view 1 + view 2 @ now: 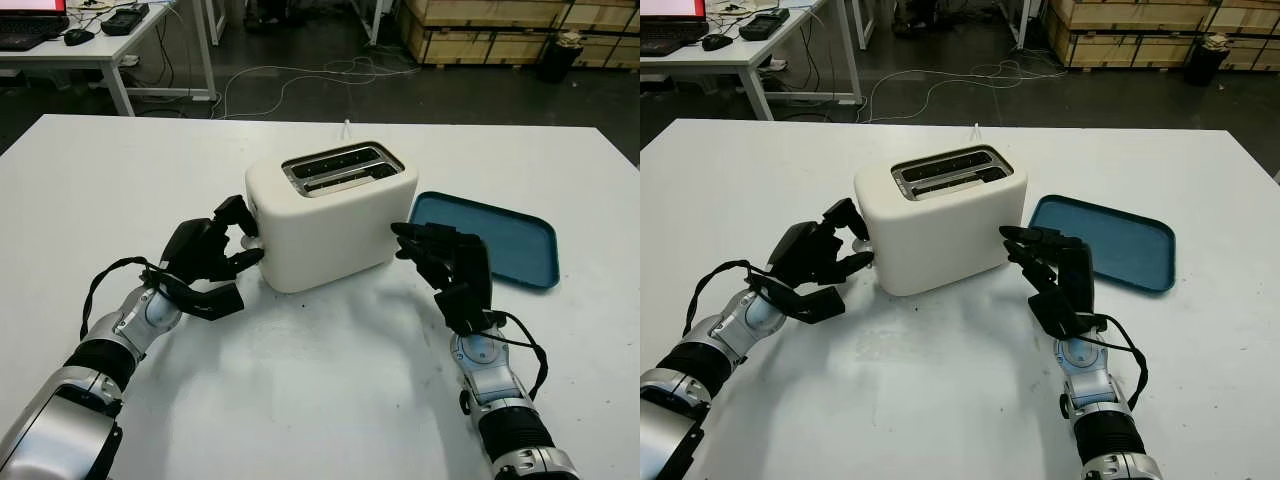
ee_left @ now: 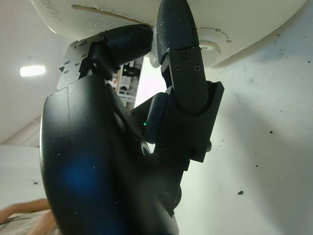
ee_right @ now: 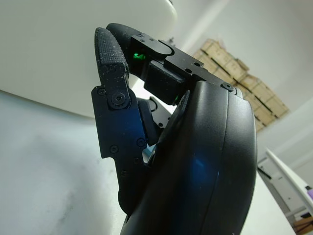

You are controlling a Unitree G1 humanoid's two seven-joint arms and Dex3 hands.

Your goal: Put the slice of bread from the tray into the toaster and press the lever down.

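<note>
Both robot hands at the toaster

Left robot hand curled on the lever end of the cream toaster; right robot hand nearly closed, fingertips at its opposite end; blue tray beside it on the counter.

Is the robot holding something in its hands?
The left robot hand is at the lever end of the toaster; whether it grips the lever cannot be told. The right robot hand holds nothing.

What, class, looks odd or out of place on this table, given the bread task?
The blue tray holds no bread, and a slice already sits in the toaster. The left hand is at the toaster's lever end; the right hand, nearly closed, is at the opposite end.
</note>
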